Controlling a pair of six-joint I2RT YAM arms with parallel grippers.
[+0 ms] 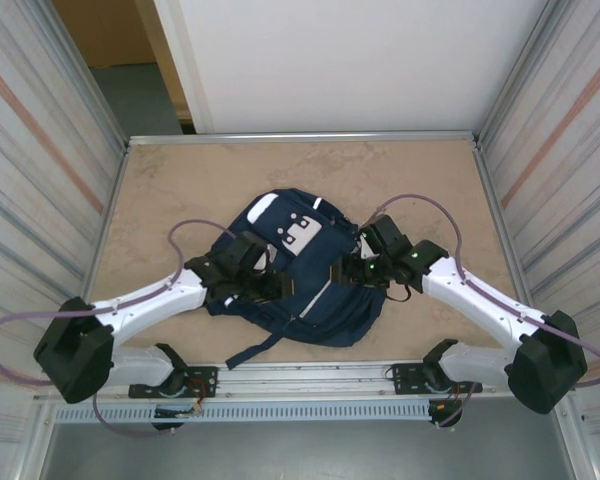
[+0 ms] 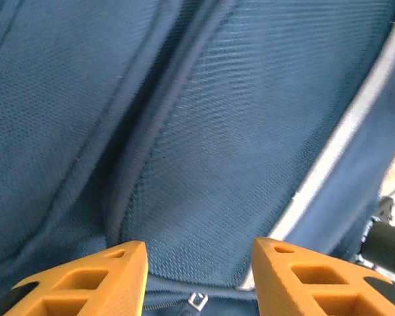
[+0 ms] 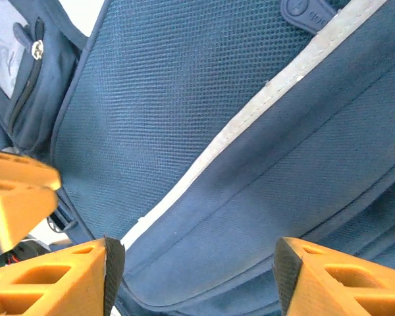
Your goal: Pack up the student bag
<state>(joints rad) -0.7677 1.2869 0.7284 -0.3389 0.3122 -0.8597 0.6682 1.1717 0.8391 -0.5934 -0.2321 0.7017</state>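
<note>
Left claw [image 2: 199,255] and right claw [image 3: 197,250], both spread, empty, over the student bag [image 1: 318,300]

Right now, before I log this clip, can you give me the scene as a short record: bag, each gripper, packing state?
bag: student bag lying on the tan table, between the two arms
left gripper: left gripper close over the bag's navy mesh, jaws apart, nothing held; a zipper pull lies near its fingers
right gripper: right gripper close over the bag by its white stripe, jaws apart, nothing held
packing state: cannot tell; no opened compartment in view
</note>
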